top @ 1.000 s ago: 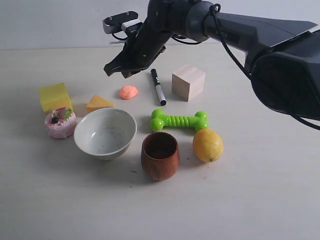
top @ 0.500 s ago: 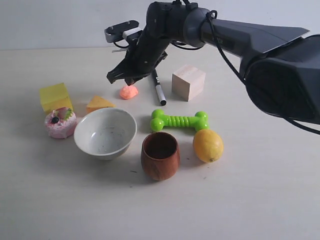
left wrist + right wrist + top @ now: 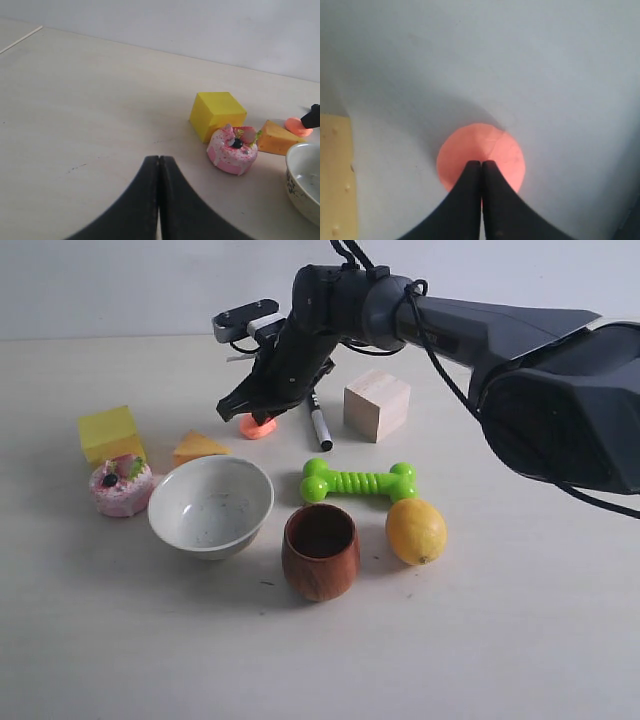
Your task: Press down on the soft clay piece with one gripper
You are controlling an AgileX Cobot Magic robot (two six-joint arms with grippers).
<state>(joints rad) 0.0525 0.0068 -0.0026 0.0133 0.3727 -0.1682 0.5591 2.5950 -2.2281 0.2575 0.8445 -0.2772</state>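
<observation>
The soft clay piece (image 3: 262, 429) is a small salmon-orange blob lying left of the black marker. My right gripper (image 3: 246, 410) has reached across from the right and stands on top of it, covering its upper side. In the right wrist view the gripper (image 3: 481, 162) is shut, its joined black tips resting on the round clay (image 3: 485, 145). The left wrist view shows the clay (image 3: 296, 125) far off, with the right gripper's tip over it. My left gripper (image 3: 159, 157) is shut and empty above bare table, and it does not appear in the exterior view.
Near the clay lie a black marker (image 3: 317, 418), a wooden cube (image 3: 377, 403) and an orange-yellow wedge (image 3: 198, 447). A yellow block (image 3: 110, 433), pink cupcake toy (image 3: 121, 484), white bowl (image 3: 211, 505), wooden cup (image 3: 319, 551), green bone (image 3: 360, 481) and lemon (image 3: 416, 530) sit nearer.
My right gripper has come down and slightly forward, from hovering above and behind the clay onto its top. The other objects have not moved.
</observation>
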